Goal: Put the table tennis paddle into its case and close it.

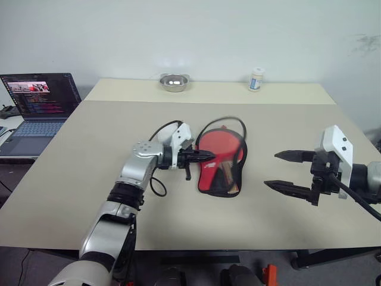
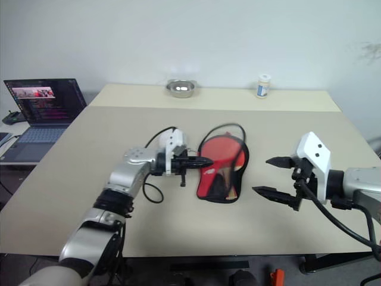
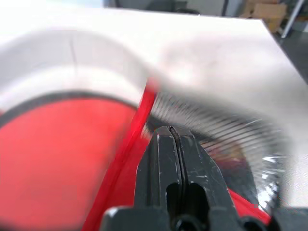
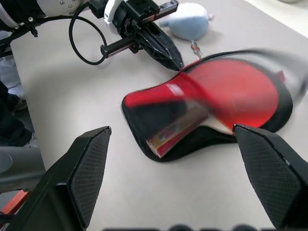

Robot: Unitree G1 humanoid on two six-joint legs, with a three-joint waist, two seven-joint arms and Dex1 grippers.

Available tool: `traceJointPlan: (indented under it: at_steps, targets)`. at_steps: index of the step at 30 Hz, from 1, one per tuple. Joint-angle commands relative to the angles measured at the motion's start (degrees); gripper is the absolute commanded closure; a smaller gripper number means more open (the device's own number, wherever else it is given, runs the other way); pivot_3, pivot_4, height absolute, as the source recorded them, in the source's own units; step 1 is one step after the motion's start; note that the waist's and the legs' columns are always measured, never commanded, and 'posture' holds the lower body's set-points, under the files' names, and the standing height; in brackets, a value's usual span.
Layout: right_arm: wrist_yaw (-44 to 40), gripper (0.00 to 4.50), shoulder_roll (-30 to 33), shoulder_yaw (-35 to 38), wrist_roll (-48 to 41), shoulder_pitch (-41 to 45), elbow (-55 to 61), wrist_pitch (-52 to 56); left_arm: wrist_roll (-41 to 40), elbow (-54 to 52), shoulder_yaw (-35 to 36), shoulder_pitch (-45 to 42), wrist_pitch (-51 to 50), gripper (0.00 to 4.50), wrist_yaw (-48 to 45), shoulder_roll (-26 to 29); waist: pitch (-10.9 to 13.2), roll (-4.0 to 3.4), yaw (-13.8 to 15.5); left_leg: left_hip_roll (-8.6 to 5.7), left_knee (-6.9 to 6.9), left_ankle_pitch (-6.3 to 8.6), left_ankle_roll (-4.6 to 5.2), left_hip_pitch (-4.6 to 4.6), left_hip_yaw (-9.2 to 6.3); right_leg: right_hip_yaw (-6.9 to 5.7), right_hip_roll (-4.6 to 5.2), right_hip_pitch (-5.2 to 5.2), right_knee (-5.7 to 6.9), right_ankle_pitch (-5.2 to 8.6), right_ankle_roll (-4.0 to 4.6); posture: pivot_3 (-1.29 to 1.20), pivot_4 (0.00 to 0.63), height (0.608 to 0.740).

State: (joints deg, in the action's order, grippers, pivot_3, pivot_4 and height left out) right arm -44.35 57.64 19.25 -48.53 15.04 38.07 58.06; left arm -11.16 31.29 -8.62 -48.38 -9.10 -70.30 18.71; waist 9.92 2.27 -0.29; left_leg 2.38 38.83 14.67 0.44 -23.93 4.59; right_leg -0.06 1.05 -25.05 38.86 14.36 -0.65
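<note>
The table tennis paddle [image 1: 219,149] lies stiff and light inside the floppy open case [image 1: 209,179] mid-desk [image 1: 89,173]; take its zipper edge, where the pinched-shut, seemingly empty left tool [image 1: 208,156] sits, right tool [image 1: 281,170] gaping empty beside.

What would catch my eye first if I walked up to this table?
Mid-table lies the red table tennis paddle, resting in its opened case. The left gripper, shut, pokes at the case's edge, while the right gripper hangs open off to the side. A metal bowl sits at the far edge.
</note>
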Motion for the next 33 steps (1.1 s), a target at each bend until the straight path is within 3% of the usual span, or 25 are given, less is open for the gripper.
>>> traceJointPlan:
  at_steps: [1, 9, 17, 24, 33]
  targets:
    - [2.61, 0.03, -0.39, -0.74, 0.74, 1.03, -1.51, 0.03, 0.22, 0.73, 0.65, -0.99, 2.09, 4.48, 0.31, 0.51, 0.0, 0.0, -0.1, 0.01, 0.0, 0.0, 0.0, 0.0, 0.0, 0.0, 0.0, 0.0, 0.0, 0.0, 0.0, 0.0, 0.15, 0.74]
    - [14.37, 0.02, -11.99, -11.12, 6.42, 7.95, -12.37, 1.03, -1.56, -3.99, 2.95, 2.61, 1.69, 4.5, -1.16, 6.25, 0.01, -0.02, -0.62, 0.04, -0.01, -0.01, 0.0, 0.04, 0.04, 0.07, 0.0, -0.02, 0.04, -0.01, 0.03, 0.0, 0.15, 0.74]
    - [22.31, 0.02, -27.85, -21.11, 14.16, 15.26, -26.61, 1.0, -10.54, -20.19, 7.01, 10.89, -10.03, 4.5, -9.31, 18.52, 0.01, -0.02, -1.56, 0.09, -0.01, -0.01, -0.01, 0.02, 0.07, 0.08, 0.0, -0.06, 0.08, -0.15, 0.27, 0.0, 0.15, 0.74]
    - [23.79, 0.02, -32.45, -23.3, 22.89, 19.08, -39.89, -3.85, -13.12, -27.24, 9.11, 13.69, -13.87, 4.5, -5.02, 20.4, 0.0, -0.01, -1.0, -0.04, 0.02, -0.01, -0.01, -0.01, 0.02, -0.01, 0.01, -0.03, 0.08, -0.15, 0.27, 0.0, 0.15, 0.74]
    - [17.23, 0.02, -30.67, -29.27, 28.3, 18.51, -42.77, -4.09, -12.8, -28.27, 8.81, 13.87, -13.9, 4.5, -2.61, 20.46, -0.02, -0.01, -1.24, 0.01, 0.01, -0.01, -0.01, 0.06, 0.03, 0.02, 0.01, -0.01, 0.11, -0.16, 0.27, 0.0, 0.15, 0.74]
